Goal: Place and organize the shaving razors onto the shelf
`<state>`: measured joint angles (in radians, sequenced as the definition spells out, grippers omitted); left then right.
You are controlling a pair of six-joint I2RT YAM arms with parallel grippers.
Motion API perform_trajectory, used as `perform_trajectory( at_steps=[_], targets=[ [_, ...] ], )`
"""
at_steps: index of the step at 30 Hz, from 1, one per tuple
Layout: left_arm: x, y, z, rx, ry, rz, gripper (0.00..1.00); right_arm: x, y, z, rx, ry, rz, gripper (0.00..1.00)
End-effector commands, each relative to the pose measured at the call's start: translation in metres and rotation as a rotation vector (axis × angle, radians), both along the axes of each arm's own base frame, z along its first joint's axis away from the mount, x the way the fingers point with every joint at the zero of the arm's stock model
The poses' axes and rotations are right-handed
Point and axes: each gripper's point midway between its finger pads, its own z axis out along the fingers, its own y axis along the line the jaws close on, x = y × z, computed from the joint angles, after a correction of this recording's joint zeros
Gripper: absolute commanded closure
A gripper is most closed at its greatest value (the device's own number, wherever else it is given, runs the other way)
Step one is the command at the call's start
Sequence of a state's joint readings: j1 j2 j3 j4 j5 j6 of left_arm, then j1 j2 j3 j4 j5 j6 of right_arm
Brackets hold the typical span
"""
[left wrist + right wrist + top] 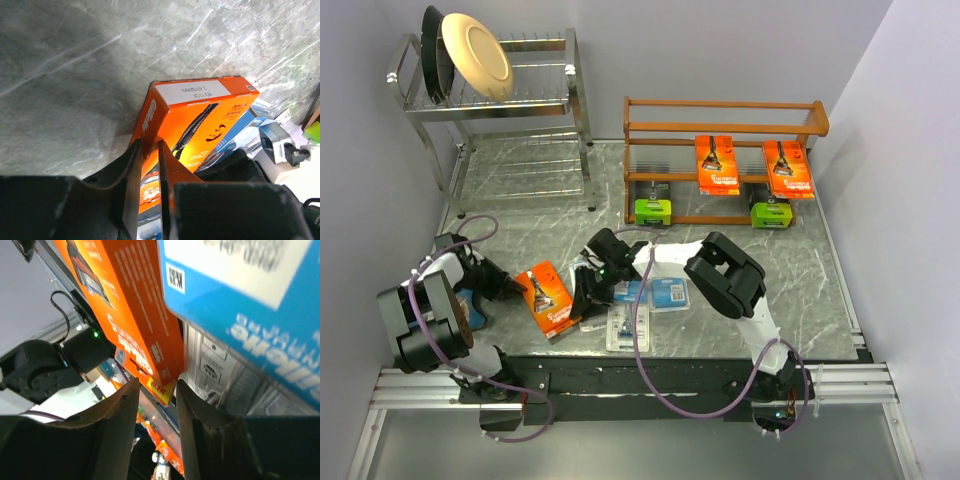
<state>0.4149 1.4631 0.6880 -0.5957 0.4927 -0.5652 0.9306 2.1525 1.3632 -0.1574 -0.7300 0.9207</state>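
**Pick-up of the third orange razor pack.** The left jaws were clamped on the near edge of the orange pack (200, 120). The pack ran forward from them at a tilt, apparently raised off the table (800, 270). The right jaws stood apart with nothing between them. A corner of the same pack lay just beyond their tips, and a blue blister card (250, 300) sat close on their right. More blue cards (625, 325) lay on the table beside the right jaws.

Well beyond both pairs of jaws, the shelf (720, 103) carried two orange packs (717, 165) on its middle tier and two green boxes (653, 211) on its lowest.

The step in hand was judged to be securing this pack for transfer. Whether the right jaws were to take it over could not be told. The pack would then be carried to the middle tier and stood beside its two fellows.
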Motion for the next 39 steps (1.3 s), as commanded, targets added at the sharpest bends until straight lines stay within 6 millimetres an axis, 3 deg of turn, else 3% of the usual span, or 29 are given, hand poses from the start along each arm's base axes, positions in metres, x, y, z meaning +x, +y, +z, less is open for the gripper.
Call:
perform_trajectory(
  at_steps=[1, 6, 7, 9, 10, 13, 16, 20, 23, 29, 33, 36, 38, 39],
  targets=[
    [-0.001, 0.004, -0.007, 0.038, 0.004, 0.01, 0.9, 0.011, -0.003, -0.026, -0.072, 0.04, -0.067, 0.58],
    [-0.001, 0.004, -0.008, 0.041, 0.009, 0.011, 0.89, 0.009, -0.006, -0.028, -0.078, 0.056, -0.07, 0.77],
    [-0.001, 0.005, -0.008, 0.044, 0.012, 0.019, 0.84, 0.01, -0.006, -0.027, -0.075, 0.056, -0.074, 0.81],
    [0.002, 0.004, -0.004, 0.038, 0.002, 0.027, 0.63, 0.015, -0.007, -0.022, -0.049, 0.054, -0.085, 0.9],
    [0.005, 0.004, 0.001, 0.036, -0.016, 0.033, 0.44, 0.018, -0.007, -0.02, -0.037, 0.053, -0.089, 0.98],
    [0.014, -0.003, 0.023, -0.012, -0.081, 0.017, 0.15, 0.038, -0.009, 0.003, 0.038, 0.034, -0.131, 1.0],
    [0.01, -0.02, 0.043, -0.107, -0.116, 0.01, 0.02, 0.061, -0.009, 0.035, 0.161, 0.013, -0.174, 1.0],
    [-0.021, -0.042, 0.031, -0.189, -0.089, 0.014, 0.02, 0.085, -0.004, 0.06, 0.27, 0.021, -0.22, 1.0],
    [-0.021, -0.058, 0.032, -0.261, -0.123, 0.009, 0.05, 0.091, 0.003, 0.07, 0.299, 0.033, -0.234, 1.0],
    [0.0, -0.071, 0.034, -0.338, -0.196, -0.018, 0.14, 0.08, 0.024, 0.085, 0.337, 0.039, -0.204, 1.0],
    [0.015, -0.07, 0.033, -0.352, -0.253, -0.008, 0.21, 0.079, 0.027, 0.086, 0.327, 0.033, -0.197, 1.0],
    [0.022, -0.071, 0.034, -0.382, -0.286, 0.006, 0.33, 0.079, 0.024, 0.079, 0.293, 0.028, -0.199, 1.0],
    [0.023, -0.073, 0.035, -0.396, -0.289, 0.001, 0.47, 0.079, 0.022, 0.076, 0.281, 0.029, -0.204, 1.0],
    [0.025, -0.073, 0.038, -0.401, -0.302, -0.008, 0.58, 0.079, 0.022, 0.074, 0.277, 0.029, -0.208, 1.0]
  ],
)
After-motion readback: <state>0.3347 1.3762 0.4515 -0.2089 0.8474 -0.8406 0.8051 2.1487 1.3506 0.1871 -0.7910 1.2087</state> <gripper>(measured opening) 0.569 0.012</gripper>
